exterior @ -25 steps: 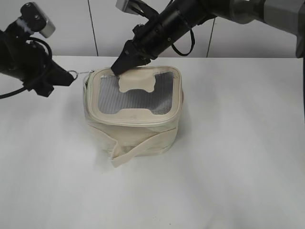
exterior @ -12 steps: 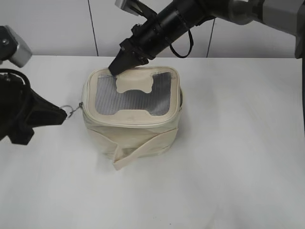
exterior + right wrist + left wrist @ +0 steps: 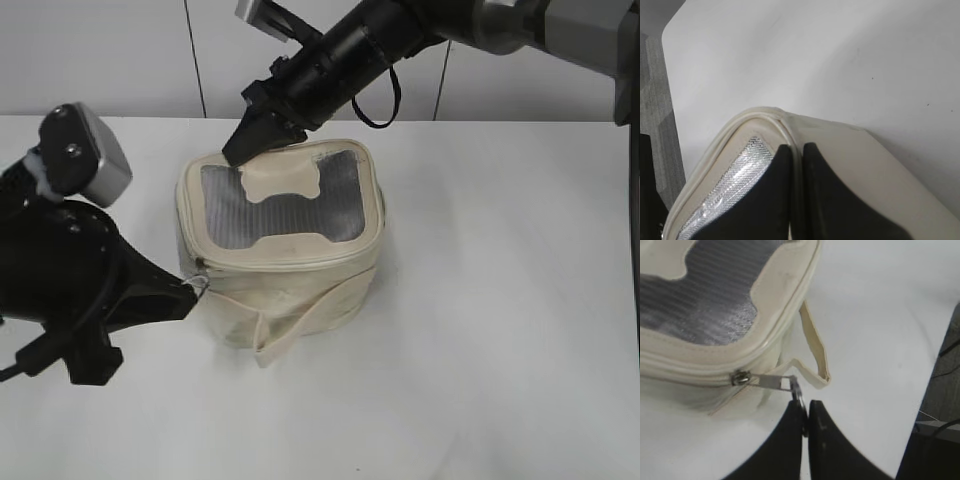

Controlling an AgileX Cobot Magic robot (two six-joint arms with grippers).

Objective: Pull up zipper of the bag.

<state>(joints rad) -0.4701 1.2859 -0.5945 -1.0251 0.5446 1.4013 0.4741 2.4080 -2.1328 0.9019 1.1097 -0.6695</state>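
- The bag [image 3: 282,240] sits on the table [image 3: 500,330], left of the middle and nearer the far edge than the near one.
- Its strap [image 3: 305,320] hangs down the bag's near side, the loose end lying on the table toward the near edge.
- The zipper [image 3: 742,377] slider sits at the bag's near-left corner, just under the lid rim, its ring pull pointing out toward the table's near-left corner.
- The left pincer [image 3: 185,297] lies beside that corner, its tips closed on the ring pull.
- The right pincer [image 3: 243,150] comes in from beyond the far edge and grips the lid's far rim near its far-left corner.
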